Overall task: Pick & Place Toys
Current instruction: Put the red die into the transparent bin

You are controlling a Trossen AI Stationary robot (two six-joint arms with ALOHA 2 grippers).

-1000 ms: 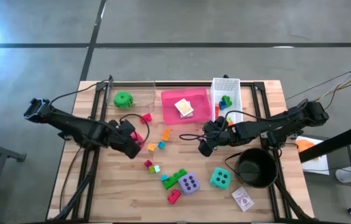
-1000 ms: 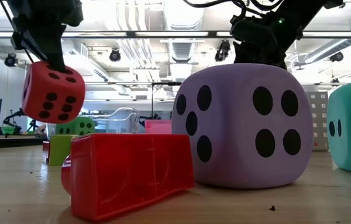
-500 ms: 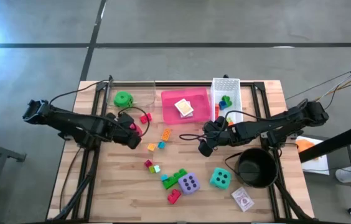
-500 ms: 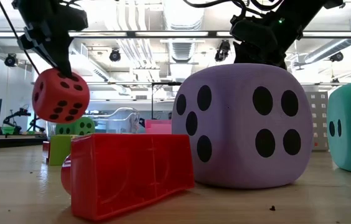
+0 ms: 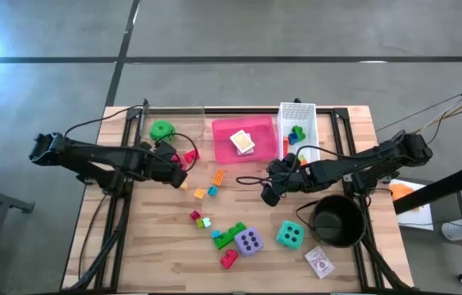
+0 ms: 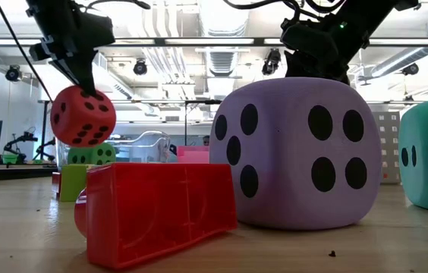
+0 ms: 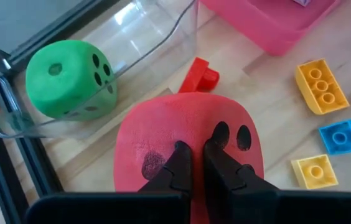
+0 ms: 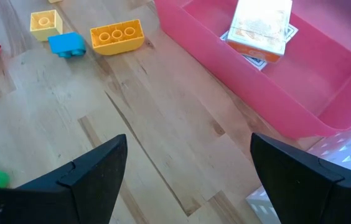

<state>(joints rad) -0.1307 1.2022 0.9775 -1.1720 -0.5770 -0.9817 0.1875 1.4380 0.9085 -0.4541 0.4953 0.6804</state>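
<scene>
A red soft die (image 7: 188,149) hangs above the table, and my left gripper (image 7: 192,151) is shut on it, left of centre (image 5: 177,170). Just beyond it, a green die (image 7: 70,78) sits inside a clear tray (image 5: 174,124). A purple die (image 5: 249,242) and a teal die (image 5: 289,235) rest on the table near its front edge. Small bricks (image 5: 206,192) lie scattered around the middle. My right gripper (image 8: 188,180) hovers open over bare wood, near the pink tray (image 5: 243,141). My left gripper pinches the soft skin of the red die's upper face (image 7: 163,158) between its two fingertips. The fingers slant down from the table's left. The die hangs below them (image 6: 83,115), tilted and clear of the table.
The pink tray holds a card pack (image 8: 259,28). A white mesh basket (image 5: 298,115) with bricks stands at the far right, and a black round pot (image 5: 336,221) at the near right. Another card pack (image 5: 319,262) lies by the front edge. A red brick (image 6: 157,212) lies near the purple die.
My left gripper has carried the red die toward the table's far edge and the clear tray, turning a little as it went. The die has stayed lifted clear and has rotated slightly.
</scene>
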